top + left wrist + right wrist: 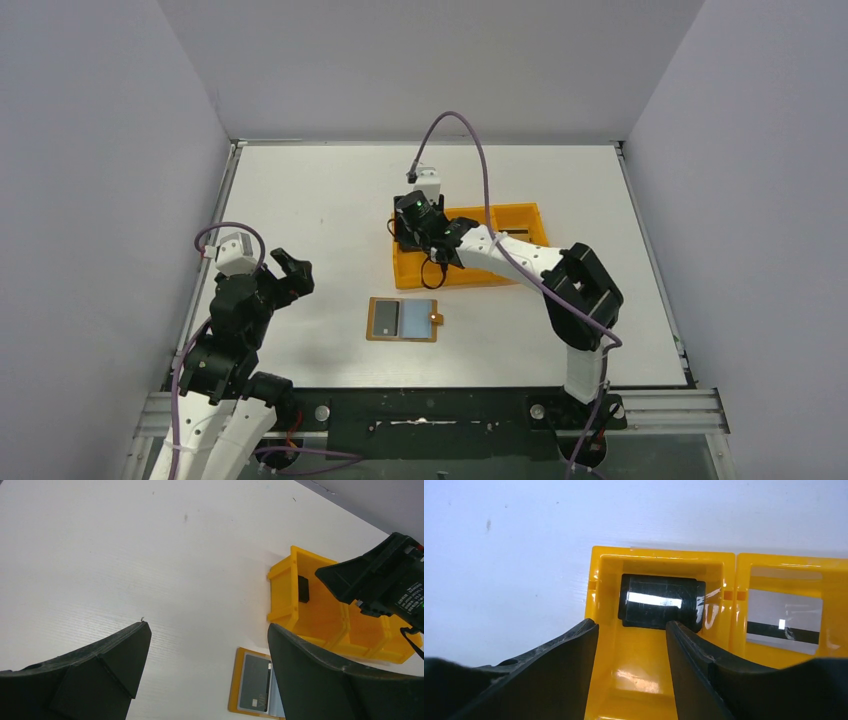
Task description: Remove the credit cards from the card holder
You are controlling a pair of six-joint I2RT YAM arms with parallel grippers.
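Observation:
The tan card holder lies open on the table in front of the arms. A dark grey card sits in its left panel and a pale blue card in its right. The left wrist view shows the holder and the dark card. My left gripper is open and empty, up and to the left of the holder. My right gripper is open and empty over the orange tray's left compartment. A dark card leans at that compartment's far wall.
The orange three-compartment tray stands behind the holder, and also shows in the left wrist view and the right wrist view. Its middle compartment holds a shiny grey card with a black stripe. Grey walls close in the table.

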